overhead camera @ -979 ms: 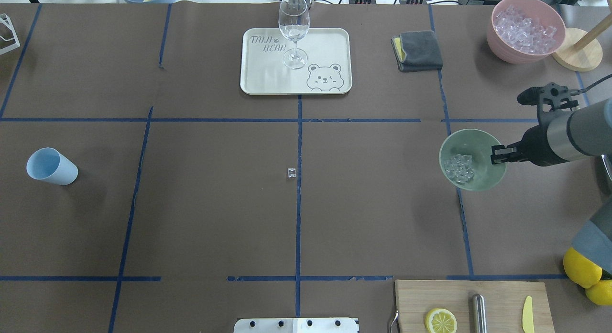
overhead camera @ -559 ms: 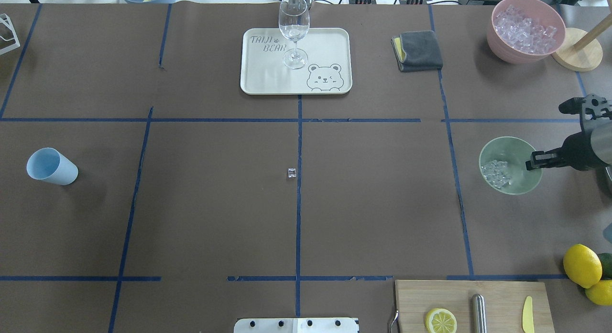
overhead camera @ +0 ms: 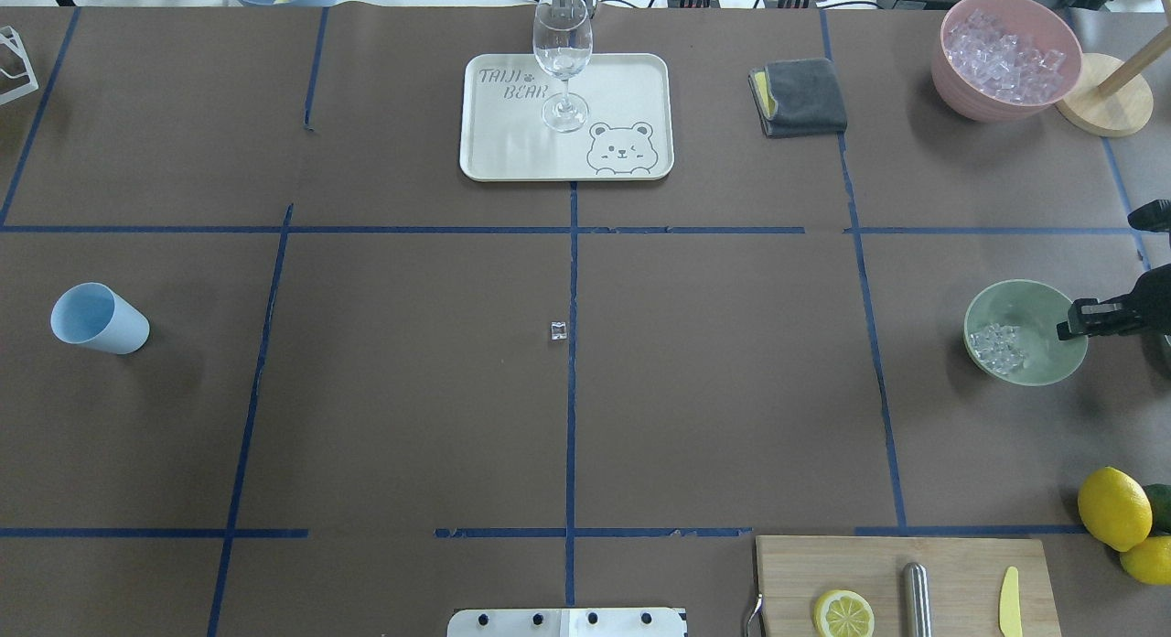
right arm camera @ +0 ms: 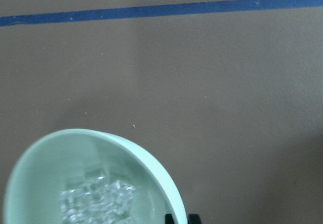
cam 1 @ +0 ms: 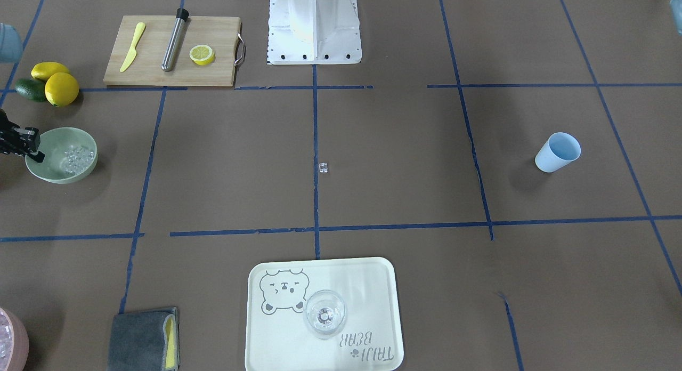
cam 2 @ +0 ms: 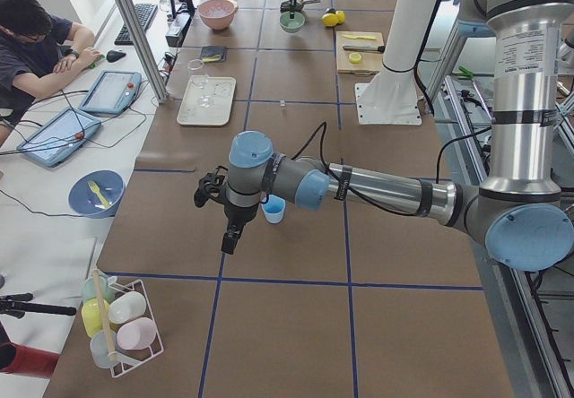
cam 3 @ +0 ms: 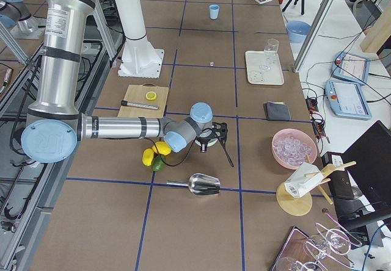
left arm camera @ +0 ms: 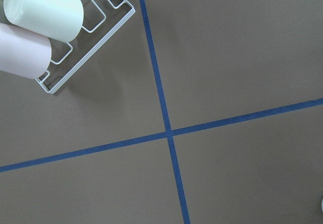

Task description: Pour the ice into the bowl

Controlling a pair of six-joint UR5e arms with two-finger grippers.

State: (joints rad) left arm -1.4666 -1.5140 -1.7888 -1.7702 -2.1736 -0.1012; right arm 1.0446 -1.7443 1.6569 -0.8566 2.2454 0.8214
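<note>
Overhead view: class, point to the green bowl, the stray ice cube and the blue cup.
green bowl (overhead camera: 1026, 307): overhead view, bare inner wall
stray ice cube (overhead camera: 559, 330): overhead view, centre
blue cup (overhead camera: 84, 314): overhead view, open mouth

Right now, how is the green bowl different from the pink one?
The green bowl holds only a small cluster of ice on one side, while the pink bowl carries a heap of ice nearly to its brim. The right claw grips the green bowl by its rim, whereas the pink bowl stands untouched at the table's far right corner. Both are round, matte and hold clear ice cubes.
</note>
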